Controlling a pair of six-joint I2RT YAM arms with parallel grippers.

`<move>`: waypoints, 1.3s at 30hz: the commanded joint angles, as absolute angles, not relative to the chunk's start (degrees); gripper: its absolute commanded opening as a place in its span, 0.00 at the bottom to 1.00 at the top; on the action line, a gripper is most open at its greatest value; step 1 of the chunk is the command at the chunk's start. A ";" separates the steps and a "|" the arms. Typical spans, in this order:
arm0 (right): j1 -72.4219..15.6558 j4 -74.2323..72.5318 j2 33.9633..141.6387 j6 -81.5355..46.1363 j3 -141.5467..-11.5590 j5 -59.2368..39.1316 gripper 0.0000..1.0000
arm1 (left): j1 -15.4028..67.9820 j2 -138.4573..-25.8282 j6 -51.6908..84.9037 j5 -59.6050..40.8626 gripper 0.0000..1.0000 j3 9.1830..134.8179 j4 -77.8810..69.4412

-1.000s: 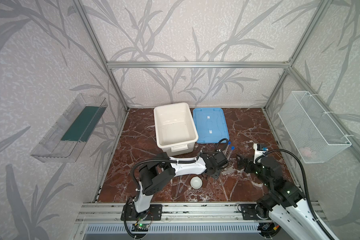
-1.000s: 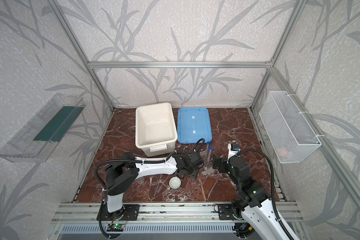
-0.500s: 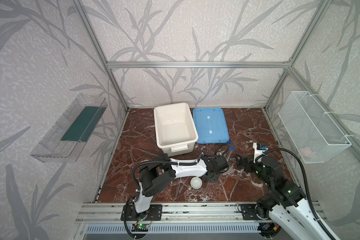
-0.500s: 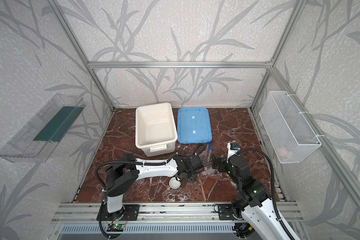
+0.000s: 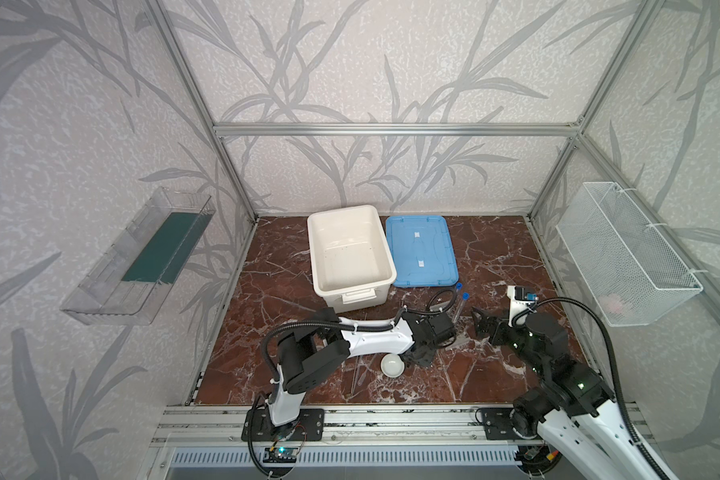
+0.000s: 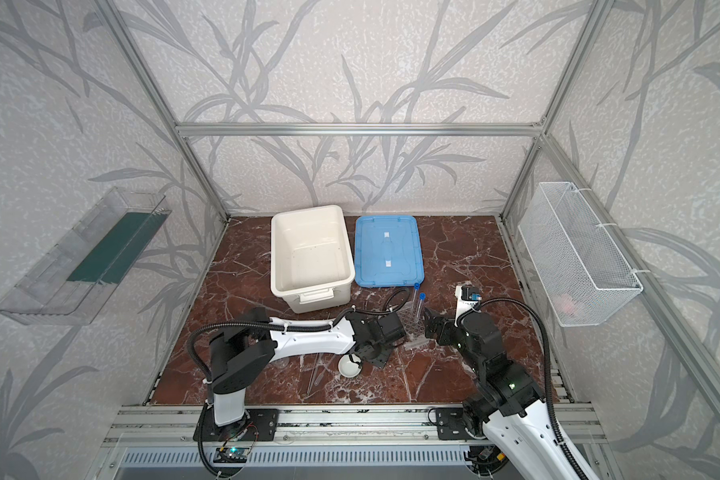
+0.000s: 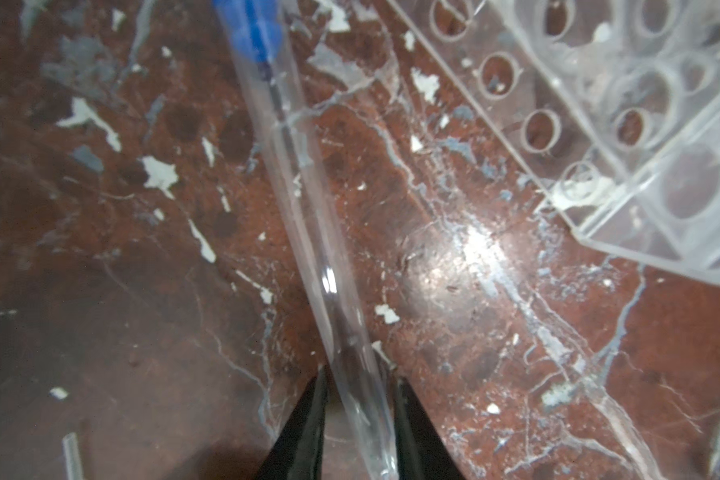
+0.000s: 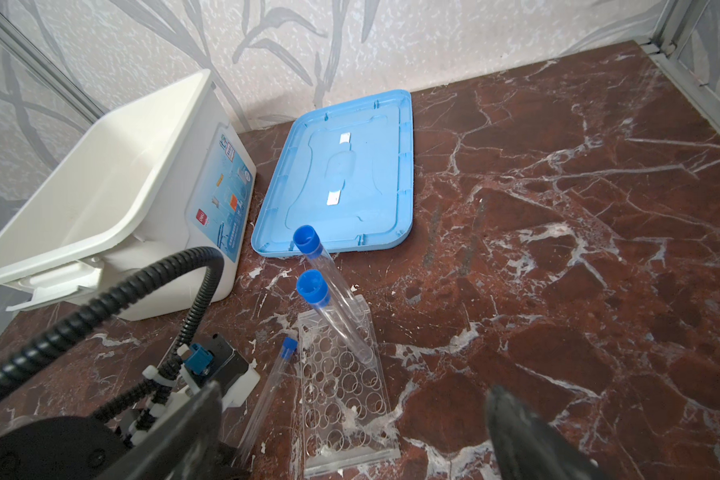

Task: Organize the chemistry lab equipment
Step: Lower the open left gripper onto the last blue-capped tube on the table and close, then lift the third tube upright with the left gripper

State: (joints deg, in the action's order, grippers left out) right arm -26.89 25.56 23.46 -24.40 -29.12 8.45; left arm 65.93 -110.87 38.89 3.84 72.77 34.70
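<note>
One test tube (image 7: 308,199) lies flat on the marble table (image 7: 495,332), just beside the rack (image 8: 341,399). Two capped tubes (image 8: 337,320) lean in that rack. The left gripper (image 7: 358,376) straddles the lying tube's closed end, fingers close on either side; contact cannot be told. The right gripper (image 8: 354,388) is spread wide near the rack.

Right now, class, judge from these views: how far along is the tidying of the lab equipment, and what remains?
Done: two test tubes sit in the rack. In hand: the left end effector straddles the third tube lying beside the rack; a firm grip is not clear. Left: the white dish and pipette lie loose on the table.
</note>
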 commanded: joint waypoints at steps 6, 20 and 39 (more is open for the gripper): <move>-27.02 24.08 21.94 -23.48 -28.34 7.81 0.96 | 65.28 -111.14 40.43 6.60 0.23 72.81 38.00; -27.02 22.53 21.52 -23.02 -27.03 5.36 0.97 | 62.86 -102.10 42.06 5.21 0.18 64.46 24.79; -27.07 13.38 29.57 -23.56 -33.44 -15.76 0.97 | 62.16 -82.13 31.61 -2.70 0.18 37.63 -25.36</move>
State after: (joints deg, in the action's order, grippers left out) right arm -26.89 16.97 28.32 -24.64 -30.37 -10.28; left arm 62.39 -84.40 34.44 -1.26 40.29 -13.74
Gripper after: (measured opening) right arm 0.971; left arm 0.187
